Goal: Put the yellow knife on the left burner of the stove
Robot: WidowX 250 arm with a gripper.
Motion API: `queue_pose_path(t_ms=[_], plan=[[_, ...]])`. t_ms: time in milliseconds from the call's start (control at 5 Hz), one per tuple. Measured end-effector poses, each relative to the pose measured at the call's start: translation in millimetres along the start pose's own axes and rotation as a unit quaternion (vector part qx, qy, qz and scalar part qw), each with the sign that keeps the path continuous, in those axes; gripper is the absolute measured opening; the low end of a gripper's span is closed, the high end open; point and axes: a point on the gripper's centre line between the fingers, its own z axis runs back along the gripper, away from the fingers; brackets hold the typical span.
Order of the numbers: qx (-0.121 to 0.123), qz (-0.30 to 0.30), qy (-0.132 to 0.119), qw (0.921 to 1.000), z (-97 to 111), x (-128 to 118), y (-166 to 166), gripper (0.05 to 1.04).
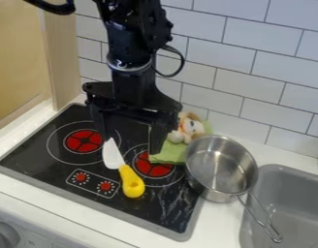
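A: In the camera view, where is the yellow knife (pixel 132 182)?
B: Aslant on the stove (pixel 25 151), blade tip at the left burner's (pixel 84 141) outer ring, handle beside the right burner (pixel 153 168).
A: And the gripper (pixel 132 131)?
B: Above the blade end, its 2 fingers spread wide, nothing held.
A: What might go wrong?
B: The blade is thin and flat. If the fingers close on it, I'd expect it to slip, or the heavier-looking handle to swing down. A grip on the rounded handle could let it twist.
A: Anything nearby to catch?
B: The right-hand finger is close to the green cloth (pixel 169 155) and plush toy (pixel 188 128); a sideways shift could drag them or nudge the steel pan (pixel 216 167).
A: And placing it?
B: With the tip already near the ring, too short a move would leave the handle off the burner.
A: Any brands or labels?
B: None I can read. The control panel (pixel 91 183) has 2 red dots ringed by small marks; the dial (pixel 5 236) at lower left shows no legible writing.
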Motion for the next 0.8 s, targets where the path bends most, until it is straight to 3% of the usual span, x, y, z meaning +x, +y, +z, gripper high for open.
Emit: queue_pose_path(t_ms=[200, 400, 600, 800], plan=[[0.003, 0.007, 0.026, 0.9996, -9.9, -13.5, 1.6, 0.999], [-0.024, 0.092, 0.04, 0.9946, -19.0, -14.5, -4.6, 0.999], [-0.04, 0.139, 0.067, 0.9872, -31.3, -17.2, -9.0, 0.999], [-0.041, 0.157, 0.079, 0.9836, -36.6, -13.2, -12.2, 0.999]])
